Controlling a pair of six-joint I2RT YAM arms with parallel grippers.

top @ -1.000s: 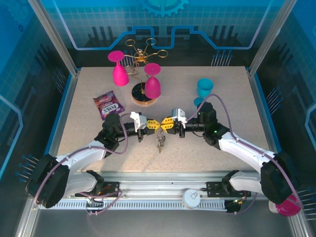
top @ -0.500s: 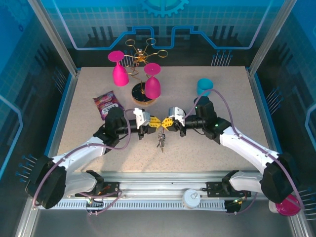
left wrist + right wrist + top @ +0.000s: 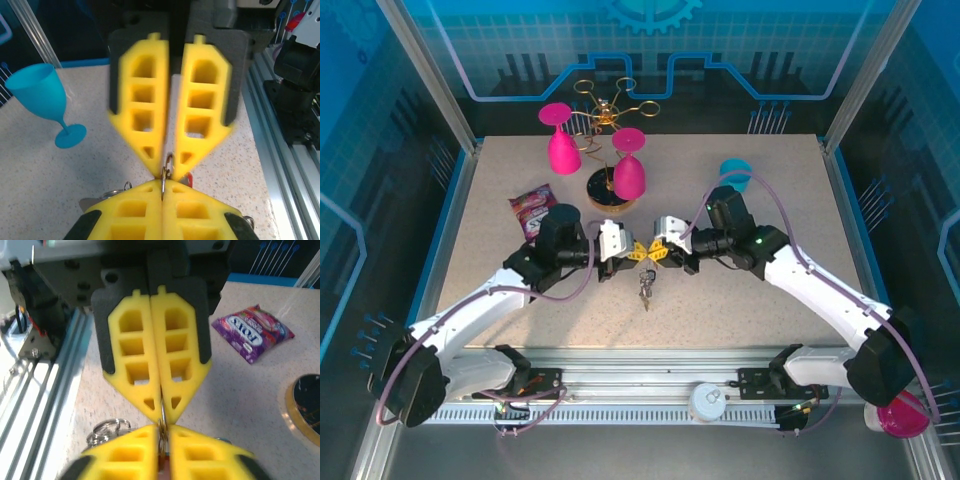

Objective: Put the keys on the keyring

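Observation:
My two grippers meet tip to tip over the middle of the table. The left gripper (image 3: 631,252) (image 3: 162,186) is shut on a thin metal keyring (image 3: 163,181), edge-on between its yellow pads. My right gripper (image 3: 658,250) (image 3: 163,429) faces it with its jaws a narrow gap apart around the same keyring (image 3: 162,415). It looks blurred in the left wrist view. The keys (image 3: 645,288) hang in a bunch below the tips. A red tag (image 3: 188,179) and small silvery rings (image 3: 106,429) of the bunch peek out beside the fingers.
A gold wire glass rack on a round wooden base (image 3: 611,195) stands behind the grippers, with two pink glasses (image 3: 562,148) on it. A teal glass (image 3: 733,172) (image 3: 42,97) stands at back right. A purple candy bag (image 3: 538,211) (image 3: 252,334) lies at left.
Both grippers have turned a little in place, staying tip to tip with the keys hanging below. The right jaws have closed a little.

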